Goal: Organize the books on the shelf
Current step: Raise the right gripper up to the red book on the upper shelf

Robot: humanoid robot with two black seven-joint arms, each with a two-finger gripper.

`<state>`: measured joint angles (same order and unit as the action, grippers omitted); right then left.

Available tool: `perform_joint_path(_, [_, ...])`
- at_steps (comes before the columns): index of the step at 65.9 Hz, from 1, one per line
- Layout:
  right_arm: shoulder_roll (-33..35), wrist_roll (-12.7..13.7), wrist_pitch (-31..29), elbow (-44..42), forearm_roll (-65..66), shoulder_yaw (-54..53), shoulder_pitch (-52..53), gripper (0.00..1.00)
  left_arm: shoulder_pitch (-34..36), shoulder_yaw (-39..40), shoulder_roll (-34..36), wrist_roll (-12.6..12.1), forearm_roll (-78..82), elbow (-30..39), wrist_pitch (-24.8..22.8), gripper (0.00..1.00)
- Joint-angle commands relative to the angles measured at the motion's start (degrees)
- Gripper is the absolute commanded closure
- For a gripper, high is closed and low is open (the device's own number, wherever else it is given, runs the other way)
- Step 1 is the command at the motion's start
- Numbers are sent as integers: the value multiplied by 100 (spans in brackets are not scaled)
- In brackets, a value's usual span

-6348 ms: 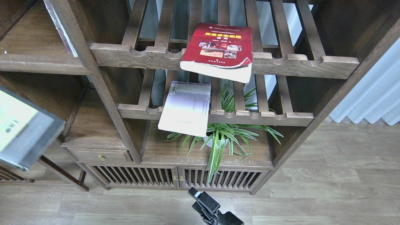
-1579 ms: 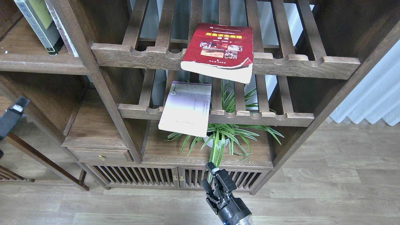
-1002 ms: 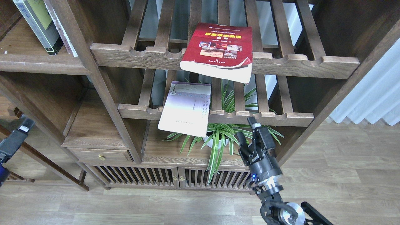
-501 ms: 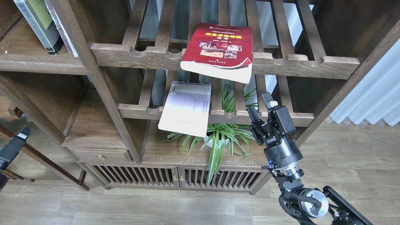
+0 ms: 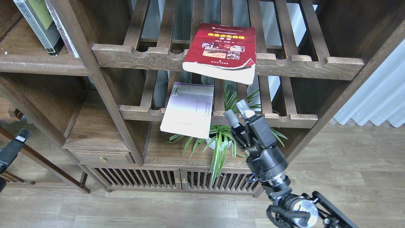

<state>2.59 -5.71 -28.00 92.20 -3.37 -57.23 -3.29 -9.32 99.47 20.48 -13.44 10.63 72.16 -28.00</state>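
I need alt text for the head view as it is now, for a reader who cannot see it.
The right gripper, fingers apart and empty, is raised in front of a dark wooden bookcase, just right of a pale lavender-white book overhanging the lower slatted rack. A red book overhangs the upper slatted rack, a green-and-grey book stands on the solid shelf at upper left, and a potted plant sits below.

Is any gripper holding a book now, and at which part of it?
No. The right gripper is open and empty, beside the lavender book. The left gripper shows nothing in it; its fingers cannot be told.
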Motion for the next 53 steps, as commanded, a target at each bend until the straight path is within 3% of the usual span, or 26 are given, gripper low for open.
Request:
perform_joint_path(1, [-127, -9, 0, -9, 29, -34, 188, 3, -9, 29, 0, 0, 0, 0, 0, 6])
perform_joint_path(41, [-259, -44, 0, -36, 38, -254, 662, 3, -9, 55, 0, 0, 0, -27, 0, 5])
perform_joint_path(53, [-259, -44, 479, -45, 38, -254, 698, 3, -9, 55, 0, 9, -8, -36, 0, 5])
